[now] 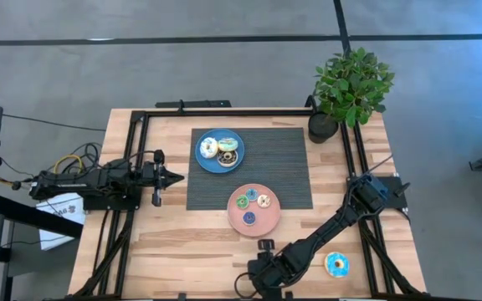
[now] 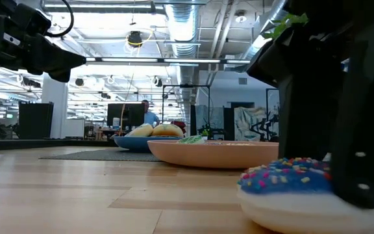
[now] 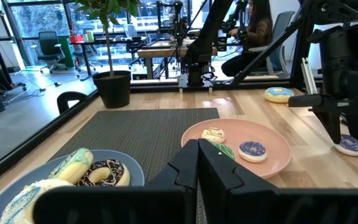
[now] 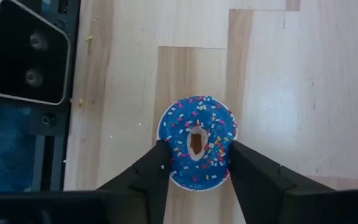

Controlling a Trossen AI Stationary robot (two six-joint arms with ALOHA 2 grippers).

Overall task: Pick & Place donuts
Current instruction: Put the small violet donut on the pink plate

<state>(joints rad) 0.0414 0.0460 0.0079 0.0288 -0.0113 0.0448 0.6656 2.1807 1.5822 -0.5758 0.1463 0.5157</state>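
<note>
Item: blue sprinkled donut (image 4: 196, 149), lying flat by the bench's near edge. I am holding the right gripper (image 4: 194, 163) straight over it, jaws open and bracketing its two sides. Left gripper (image 1: 174, 176) is waiting, jaws together, near the far-off left edge.

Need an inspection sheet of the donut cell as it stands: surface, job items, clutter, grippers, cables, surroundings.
Surface: wooden table, dark mat.
Job's things: three donuts on blue plate; three on pink plate; spare donut on bare wood.
Clutter: potted plant in a corner.
Grippers: left gripper shut, beside mat; right gripper down at blue sprinkled donut.
Cables: loose bundle behind left arm.
Surroundings: seated person.
</note>
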